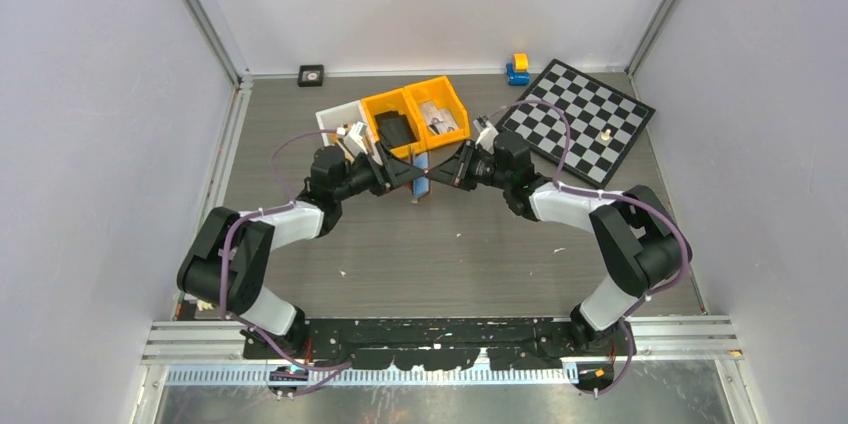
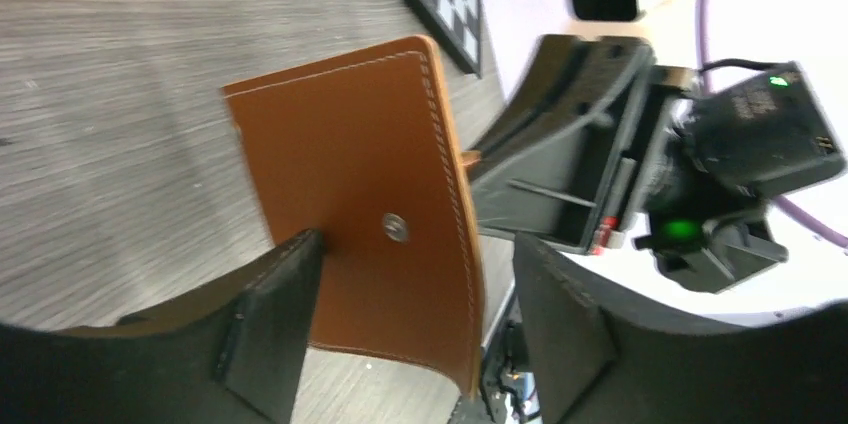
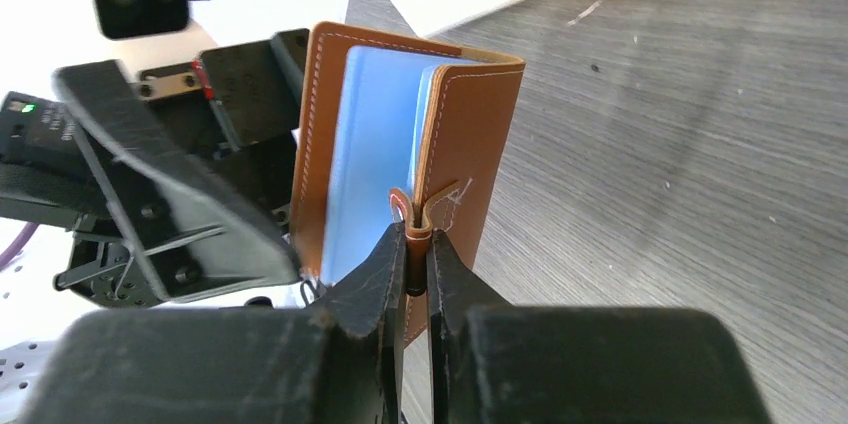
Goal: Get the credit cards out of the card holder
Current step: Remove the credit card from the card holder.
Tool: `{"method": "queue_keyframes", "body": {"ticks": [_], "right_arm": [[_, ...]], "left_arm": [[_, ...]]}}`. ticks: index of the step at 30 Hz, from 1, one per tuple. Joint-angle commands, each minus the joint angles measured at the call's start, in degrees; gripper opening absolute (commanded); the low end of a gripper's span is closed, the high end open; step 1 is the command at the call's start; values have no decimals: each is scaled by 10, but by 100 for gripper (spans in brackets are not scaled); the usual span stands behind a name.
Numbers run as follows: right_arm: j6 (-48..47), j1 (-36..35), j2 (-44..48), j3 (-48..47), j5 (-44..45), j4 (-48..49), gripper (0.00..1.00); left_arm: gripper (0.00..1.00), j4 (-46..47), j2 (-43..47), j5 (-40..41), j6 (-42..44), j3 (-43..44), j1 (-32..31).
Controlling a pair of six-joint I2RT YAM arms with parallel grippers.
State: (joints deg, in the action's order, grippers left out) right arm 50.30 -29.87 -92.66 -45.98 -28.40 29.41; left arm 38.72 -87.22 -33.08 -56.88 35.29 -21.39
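Note:
The card holder [image 1: 421, 184], reddish-brown leather, stands upright above the table between both grippers. In the right wrist view my right gripper [image 3: 418, 262] is shut on the small strap tab of the card holder [image 3: 475, 144], which hangs partly open. A pale blue surface [image 3: 365, 164] shows inside; I cannot tell whether it is a credit card or lining. In the left wrist view my left gripper [image 2: 410, 334] is open, its fingers [image 2: 270, 329] on either side of the holder's outer cover [image 2: 350, 174] with the snap button [image 2: 396, 228]. The two grippers [image 1: 398, 174] [image 1: 443, 174] face each other.
Behind the grippers stand two orange bins [image 1: 372, 107] and a white bin [image 1: 335, 116]; the left orange one holds a black object [image 1: 393, 129], the right a pale printed piece [image 1: 438, 120]. A chessboard [image 1: 580, 122] lies back right, with a blue-and-yellow toy [image 1: 518, 68] beyond it.

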Motion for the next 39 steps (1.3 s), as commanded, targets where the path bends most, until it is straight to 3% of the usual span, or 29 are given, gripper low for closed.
{"method": "queue_keyframes", "body": {"ticks": [1,4,10,16,22,25,28,30,35,39], "right_arm": [[40,-2,-7,8,-35,56,1],[40,-2,-3,11,-35,58,1],[50,-1,0,17,-34,71,1],[29,12,50,41,12,42,0],[23,20,73,52,29,36,0],[31,24,66,56,25,48,1],[41,26,54,56,17,63,1],[46,27,51,59,13,70,0],[59,28,45,63,-3,100,1],[74,29,35,63,-16,122,1]], "left_arm": [[74,102,-6,-53,-23,10,-12],[78,94,-32,-67,-25,25,-18],[75,92,-52,-75,-36,34,-18],[81,-55,-17,-15,28,44,-17],[83,-55,-25,-25,25,51,-17],[79,-51,-38,-33,17,55,-17],[67,-55,-43,-37,17,60,-16],[66,-53,-42,-39,16,60,-16],[80,-13,-55,-58,-1,56,-16],[82,1,-75,-74,-19,63,-16]]}}
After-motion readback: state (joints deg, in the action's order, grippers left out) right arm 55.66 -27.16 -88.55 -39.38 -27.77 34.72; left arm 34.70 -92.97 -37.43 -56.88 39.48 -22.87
